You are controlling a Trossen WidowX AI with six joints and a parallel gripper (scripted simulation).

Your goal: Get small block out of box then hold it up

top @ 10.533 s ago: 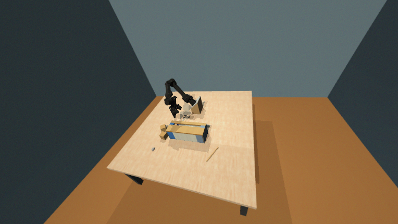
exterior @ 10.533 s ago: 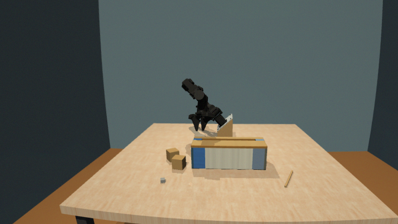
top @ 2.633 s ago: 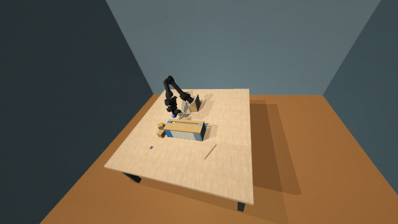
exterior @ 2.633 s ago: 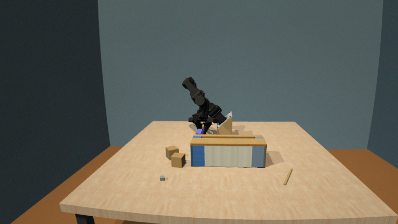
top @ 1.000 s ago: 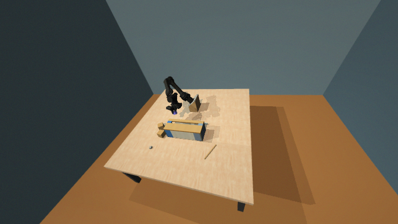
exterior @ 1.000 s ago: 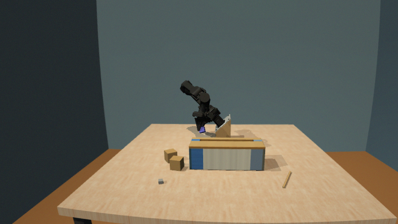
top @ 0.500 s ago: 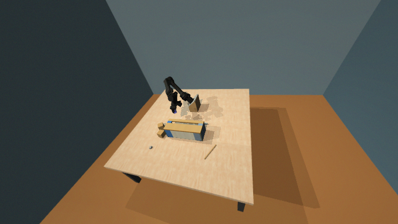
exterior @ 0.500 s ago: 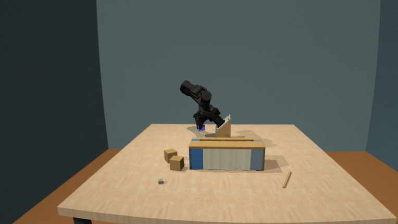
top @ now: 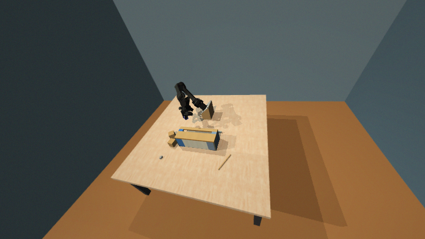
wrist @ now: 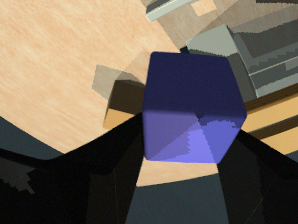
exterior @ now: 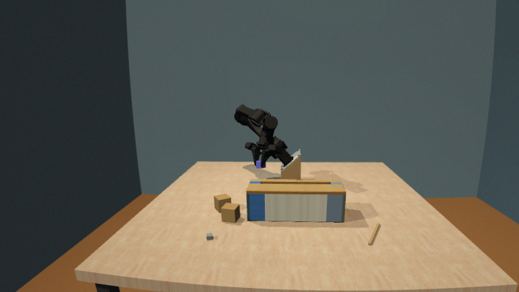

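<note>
Exterior view, going near to far: close to us on the surface [top: 190, 184] [exterior: 290, 253], a small gray piece [top: 161, 157] [exterior: 209, 236] sits on the left and a thin tan stick [top: 224, 162] [exterior: 374, 233] lies on the right. Farther back is the long box [top: 196, 136] [exterior: 295, 188], with a pale front, a blue part at its left end, a gray-blue part at its right end and a tan top. Two brown cubes, a nearer one [top: 172, 142] [exterior: 229, 212] and a farther one [top: 171, 134] [exterior: 222, 202], sit just left of the box. Past the box, on the far side, the black arm [top: 179, 90] [exterior: 269, 125] bends up from a slanted stand [top: 208, 114] [exterior: 291, 172]. Its end effector [top: 186, 116] [exterior: 259, 163] [wrist: 181, 124] points down and pinches the little purple block [top: 186, 118] [exterior: 259, 163] [wrist: 192, 107]. So the block is out of the box, up in the air.
</note>
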